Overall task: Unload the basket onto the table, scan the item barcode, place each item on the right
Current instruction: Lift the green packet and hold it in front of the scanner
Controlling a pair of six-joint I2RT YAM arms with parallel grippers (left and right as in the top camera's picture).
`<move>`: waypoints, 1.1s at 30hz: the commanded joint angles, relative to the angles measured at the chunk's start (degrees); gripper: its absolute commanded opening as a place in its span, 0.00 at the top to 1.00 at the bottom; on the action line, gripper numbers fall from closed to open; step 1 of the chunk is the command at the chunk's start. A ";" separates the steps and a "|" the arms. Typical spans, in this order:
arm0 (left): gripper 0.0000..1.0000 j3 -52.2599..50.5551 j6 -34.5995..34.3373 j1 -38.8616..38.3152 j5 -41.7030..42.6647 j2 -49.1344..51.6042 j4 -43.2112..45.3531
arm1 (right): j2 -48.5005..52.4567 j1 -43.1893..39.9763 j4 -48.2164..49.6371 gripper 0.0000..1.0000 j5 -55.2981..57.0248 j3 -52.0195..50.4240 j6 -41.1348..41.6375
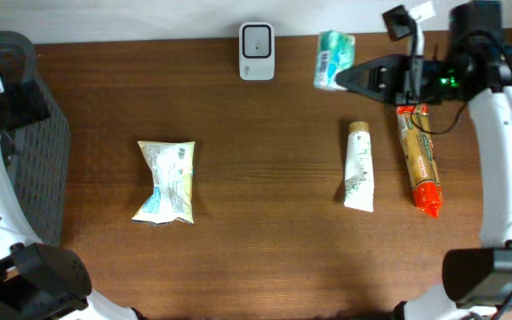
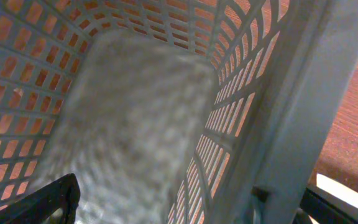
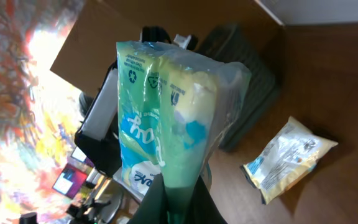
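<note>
The soft green and white plastic packet [image 1: 334, 58] was clamped at one end in the right jaws, which were squeezed tight together on it. It was held near the small white box-shaped scanner [image 1: 256, 51], a little to the right of it, and the two did not touch. In the right wrist view the packet [image 3: 166, 124] stuck up out of the jaws, with blue writing on its crinkly skin. The scanner stood at the far edge of the brown wooden desk [image 1: 265, 231]. Nearer the robot than the scanner, and off to its right, lay a white squeeze tube with a tan cap [image 1: 358, 167]. Just past the tube lay a long orange packet with a red end [image 1: 419, 160]. On the other side of the scanner, well apart from it, lay a puffy white, yellow and blue bag [image 1: 165, 182], flat on the desk. Far to the left of the scanner sat a grey plastic basket with holes in its walls [image 1: 38, 160]. The left jaws stood wide apart astride the rim of the basket [image 2: 135, 112].
</note>
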 commanded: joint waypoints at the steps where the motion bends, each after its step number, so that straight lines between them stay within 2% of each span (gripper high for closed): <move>1: 0.01 -0.17 -0.33 0.42 0.44 0.09 0.09 | -0.61 0.50 0.22 0.96 1.62 0.48 -0.42; 2: 0.01 -0.17 -0.33 0.42 0.44 0.09 0.09 | -0.61 1.68 0.96 0.96 7.58 0.50 1.01; 6: 0.01 -0.17 -0.33 0.42 0.44 0.09 0.09 | -0.50 11.82 11.43 0.96 42.51 2.27 17.07; 9: 0.01 -0.17 -0.33 0.39 0.44 0.09 0.09 | 1.22 23.74 17.55 0.96 75.87 7.72 18.32; 11: 0.01 -0.17 -0.33 0.39 0.44 0.09 0.09 | 2.80 30.16 24.06 0.96 93.46 7.93 13.66; 12: 0.01 -0.17 -0.33 0.39 0.44 0.09 0.09 | 6.47 35.17 30.36 0.96 106.62 7.93 6.88; 15: 0.01 -0.17 -0.33 0.42 0.44 0.09 0.09 | 15.82 38.53 41.29 0.96 120.83 7.93 -7.10; 16: 0.01 -0.17 -0.33 0.42 0.44 0.09 0.09 | 21.46 38.56 47.45 0.96 125.28 7.93 -14.64; 19: 0.01 -0.17 -0.33 0.42 0.44 0.09 0.09 | 32.11 37.79 60.94 0.96 129.52 7.93 -32.46; 22: 0.01 -0.17 -0.33 0.42 0.44 0.09 0.09 | 39.12 36.20 73.70 0.96 130.09 7.93 -41.99; 25: 0.01 -0.17 -0.33 0.42 0.44 0.09 0.09 | 43.17 32.61 82.71 0.96 126.99 7.93 -42.91; 30: 0.01 -0.17 -0.33 0.42 0.44 0.09 0.09 | 44.19 29.14 81.26 0.96 117.33 7.91 -42.91; 33: 0.01 -0.17 -0.33 0.42 0.44 0.09 0.09 | 44.19 29.59 80.98 0.96 116.32 7.91 -42.88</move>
